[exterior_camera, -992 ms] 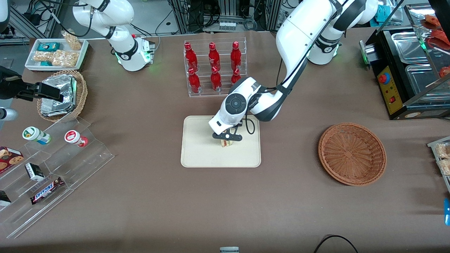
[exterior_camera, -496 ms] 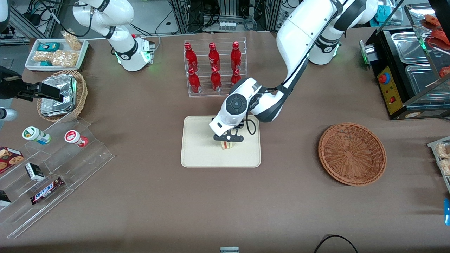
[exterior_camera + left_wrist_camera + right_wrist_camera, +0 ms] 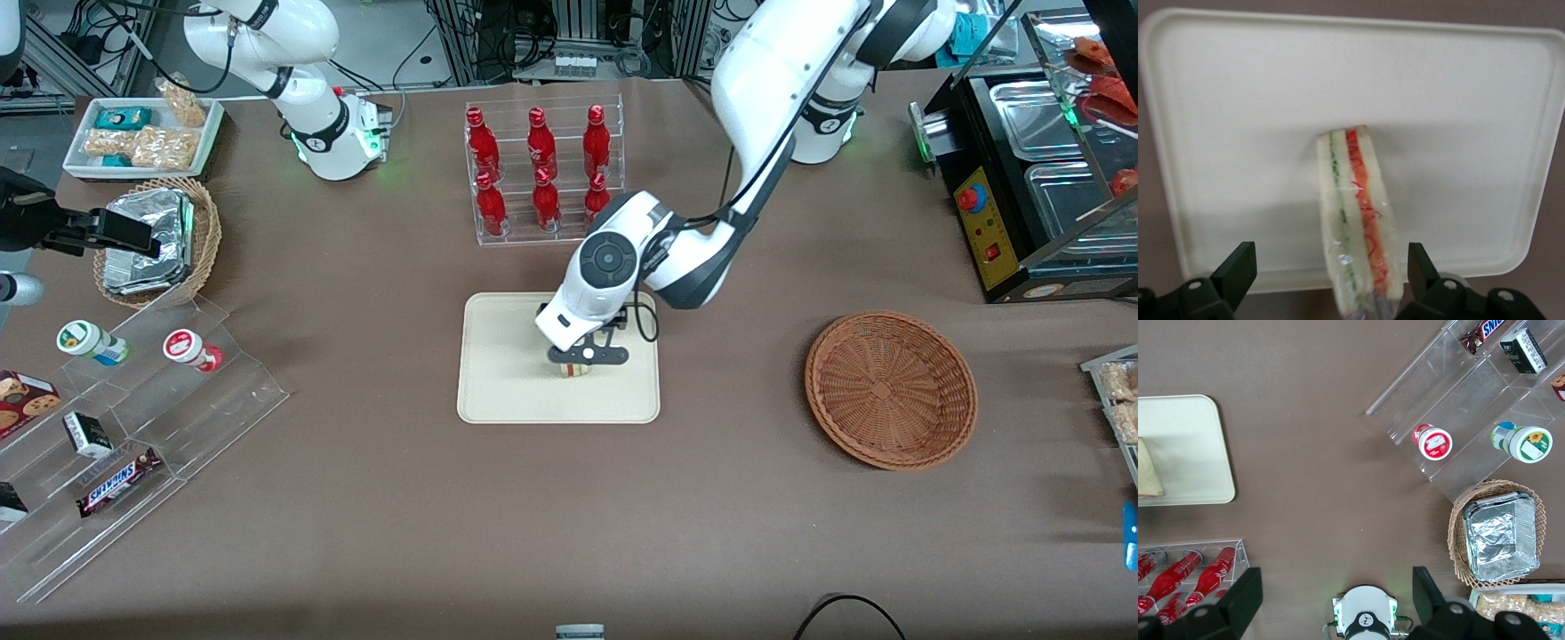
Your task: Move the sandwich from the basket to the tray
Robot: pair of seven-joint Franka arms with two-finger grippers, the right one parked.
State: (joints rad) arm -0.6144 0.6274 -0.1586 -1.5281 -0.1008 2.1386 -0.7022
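The end effector (image 3: 587, 356) hangs over the tray (image 3: 498, 391), fingers (image 3: 1238, 267) spread and released either side of the sandwich (image 3: 1355, 220), which rests on the tray. The basket (image 3: 891, 388) sits toward the working arm's end of the surface. A Snickers bar (image 3: 117, 481) lies toward the parked arm's end.

Wrapped sandwich (image 3: 1355, 220) standing on edge on the cream tray (image 3: 507, 391), tool (image 3: 588, 356) straddling it with fingers apart, wicker basket (image 3: 891, 388) sitting empty
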